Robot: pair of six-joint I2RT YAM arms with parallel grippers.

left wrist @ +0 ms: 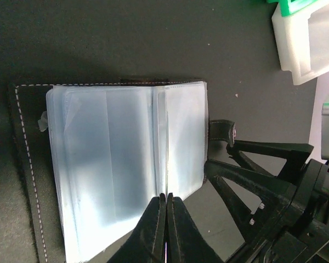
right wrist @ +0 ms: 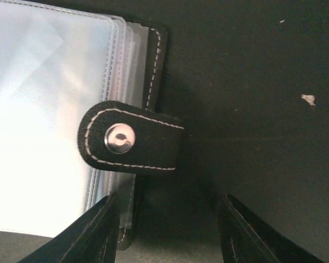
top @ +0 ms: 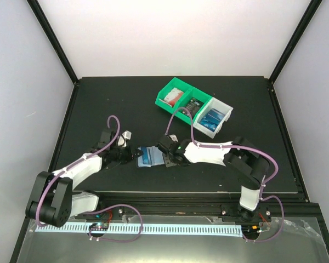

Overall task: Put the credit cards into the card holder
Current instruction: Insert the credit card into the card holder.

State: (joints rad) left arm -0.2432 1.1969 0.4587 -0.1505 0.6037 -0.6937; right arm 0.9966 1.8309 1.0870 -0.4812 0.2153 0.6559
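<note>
— Top view?
— The card holder (top: 151,156) lies open on the surface (top: 98,98), long axis left-right, between the left end effector (top: 134,155) and the right end effector (top: 166,159).
— Left wrist?
— Closed tight, tips at the clear sleeves (left wrist: 126,164).
— Right wrist?
— Jaws wide, empty. The snap tab (right wrist: 130,138) points left.

The black-and-white jointed left arm (top: 82,167) reaches from seven o'clock toward the centre; the black two-finger left tool (left wrist: 165,200) is pinched fully closed. The matching right arm (top: 208,153) bends in from five o'clock, the right tool (right wrist: 169,200) low, fingers spread apart.
</note>
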